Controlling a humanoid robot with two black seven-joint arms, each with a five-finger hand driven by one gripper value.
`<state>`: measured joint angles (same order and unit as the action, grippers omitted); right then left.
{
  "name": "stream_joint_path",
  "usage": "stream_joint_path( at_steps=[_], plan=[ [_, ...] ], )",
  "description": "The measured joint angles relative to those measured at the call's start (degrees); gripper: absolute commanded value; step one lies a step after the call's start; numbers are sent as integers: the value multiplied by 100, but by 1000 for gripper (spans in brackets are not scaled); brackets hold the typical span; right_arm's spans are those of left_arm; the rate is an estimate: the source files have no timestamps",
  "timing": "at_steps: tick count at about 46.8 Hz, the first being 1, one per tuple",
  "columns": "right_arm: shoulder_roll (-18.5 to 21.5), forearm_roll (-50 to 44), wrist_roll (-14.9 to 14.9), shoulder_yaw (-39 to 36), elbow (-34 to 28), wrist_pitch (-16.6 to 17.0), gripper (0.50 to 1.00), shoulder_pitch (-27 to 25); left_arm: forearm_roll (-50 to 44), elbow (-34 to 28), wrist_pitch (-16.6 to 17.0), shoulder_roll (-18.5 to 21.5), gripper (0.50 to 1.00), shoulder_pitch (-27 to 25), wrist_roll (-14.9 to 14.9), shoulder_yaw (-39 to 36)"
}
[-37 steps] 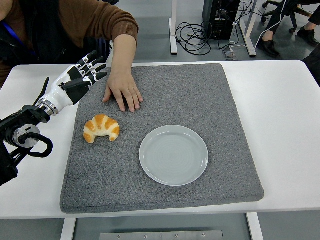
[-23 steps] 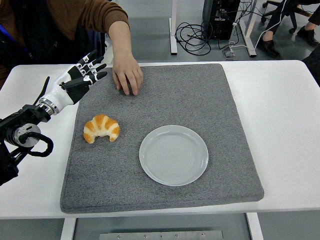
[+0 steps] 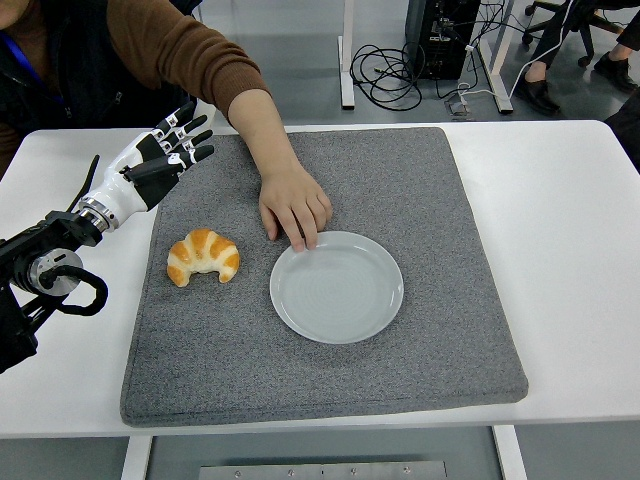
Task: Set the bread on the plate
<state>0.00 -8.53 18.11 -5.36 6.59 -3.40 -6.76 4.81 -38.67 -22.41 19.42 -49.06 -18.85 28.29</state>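
A grey mat (image 3: 330, 370) covers most of the white table (image 3: 560, 250), its near edge lying just short of the table's front. On the mat, right of centre-left, sits the white plate (image 3: 337, 288), bare on top. It now lies a little farther back and to the left than in the earlier frames. To its left and apart from it, the bread (image 3: 202, 255), a croissant, lies flat on the mat's left part. Its long axis runs roughly left to right, the arched back turned away from the robot and both tips curling toward the near edge. It has not shifted.

Farther back on the left, the robot's left hand (image 3: 160, 155) hovers over the mat's far-left corner, fingers stretched out and loose, holding nothing, in the same pose as before. The right arm does not show.

Beyond the plate, a person's hand (image 3: 293, 205) in a brown sleeve (image 3: 180, 50) reaches in from the top left, fingertips at the plate's far-left rim; a moment ago that hand was back near the mat's far edge.
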Motion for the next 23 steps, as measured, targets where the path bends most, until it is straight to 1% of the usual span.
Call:
stream_joint_path(
  at_steps=[23],
  plan=[
    [0, 0, 0, 0, 0, -2, 1000, -8, 19, 1, -3, 0, 984, 6, -36, 9]
  ],
)
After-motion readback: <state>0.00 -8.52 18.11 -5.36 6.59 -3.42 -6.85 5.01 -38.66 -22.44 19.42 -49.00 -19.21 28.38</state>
